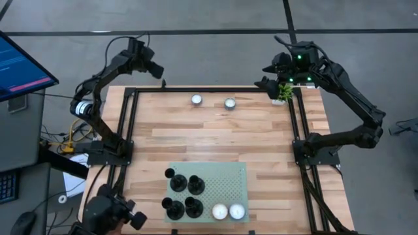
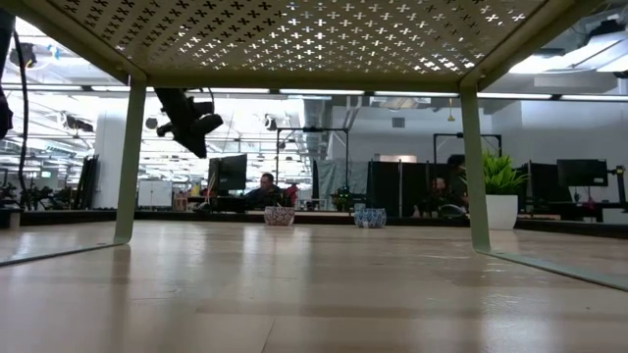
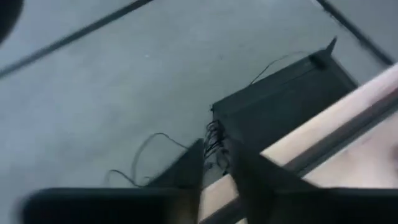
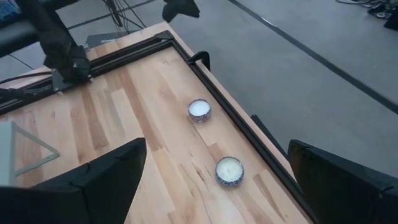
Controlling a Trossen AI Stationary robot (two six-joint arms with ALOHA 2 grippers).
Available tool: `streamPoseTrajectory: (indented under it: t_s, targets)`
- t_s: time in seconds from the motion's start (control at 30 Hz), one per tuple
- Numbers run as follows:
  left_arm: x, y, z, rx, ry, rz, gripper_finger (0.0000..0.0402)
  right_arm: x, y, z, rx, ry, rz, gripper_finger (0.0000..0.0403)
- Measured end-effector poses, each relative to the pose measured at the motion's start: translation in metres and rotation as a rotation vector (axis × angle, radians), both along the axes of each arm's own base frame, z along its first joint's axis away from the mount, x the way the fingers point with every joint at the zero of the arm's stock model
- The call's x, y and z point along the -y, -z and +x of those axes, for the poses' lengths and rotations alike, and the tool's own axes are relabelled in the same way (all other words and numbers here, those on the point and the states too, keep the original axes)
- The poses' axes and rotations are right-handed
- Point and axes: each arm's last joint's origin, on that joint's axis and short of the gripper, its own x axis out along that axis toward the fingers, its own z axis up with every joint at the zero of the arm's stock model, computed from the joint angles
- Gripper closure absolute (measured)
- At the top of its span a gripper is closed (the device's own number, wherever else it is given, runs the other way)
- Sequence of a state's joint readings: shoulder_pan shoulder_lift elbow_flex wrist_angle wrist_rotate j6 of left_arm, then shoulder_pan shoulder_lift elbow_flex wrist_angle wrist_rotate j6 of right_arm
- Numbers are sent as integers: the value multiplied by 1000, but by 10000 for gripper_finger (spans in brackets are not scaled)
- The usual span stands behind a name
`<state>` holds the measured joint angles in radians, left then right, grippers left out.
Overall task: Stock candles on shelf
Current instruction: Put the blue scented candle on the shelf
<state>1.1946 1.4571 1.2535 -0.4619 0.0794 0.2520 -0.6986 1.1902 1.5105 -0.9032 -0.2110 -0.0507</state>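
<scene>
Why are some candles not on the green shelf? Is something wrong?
Nothing is broken or spilled. Two candles already sit on the shelf, beside some dark objects. The other two candles stand upright on the wooden table near its far edge, simply not stocked yet.

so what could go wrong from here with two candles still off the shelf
The two loose candles sit near the table's far edge rail; a clumsy approach could push one against it. The shelf already holds two candles beside dark holders, so placing more there risks knocking them.
</scene>
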Motion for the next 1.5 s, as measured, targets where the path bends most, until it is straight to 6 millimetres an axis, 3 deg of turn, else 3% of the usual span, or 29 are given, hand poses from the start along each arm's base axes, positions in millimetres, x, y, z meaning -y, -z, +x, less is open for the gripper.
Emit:
streamPoseTrajectory:
  t_s: [0.07,0.13,0.27,0.37,0.47,0.6,0.8,0.93,1.03,1.1,1.2,1.3,1.5]
  targets:
    - [0,0,2,39,-1,-19,383,0,1,2,-8,3,-1,21]
    - [1,0,4,65,-9,-34,393,1,1,4,-7,0,-4,21]
    - [-7,0,-1,266,13,-135,399,2,-1,5,14,12,-27,21]
    - [-23,-14,-13,474,37,-212,400,6,-3,7,29,96,-49,21]
    - [-31,-28,-10,593,105,-271,400,19,2,19,27,140,-61,21]
    - [-31,-61,-7,681,165,-249,400,49,24,51,-7,127,-48,21]
    - [0,-106,-9,705,229,-117,400,85,68,114,-126,53,-27,21]
    - [20,-121,-10,719,241,-76,400,88,84,161,-125,13,-6,21]
    - [31,-127,-15,678,176,-23,400,78,93,185,-213,-39,24,21]
    - [31,-123,-18,602,108,-13,400,65,87,190,-263,-90,28,21]
    - [17,-99,-17,469,-19,-83,400,41,61,185,-262,-144,6,21]
    - [-6,-70,-6,425,-13,-193,400,19,36,167,-235,-150,3,21]
    - [-44,-6,28,404,176,-410,401,-23,-18,115,-137,-35,-32,21]
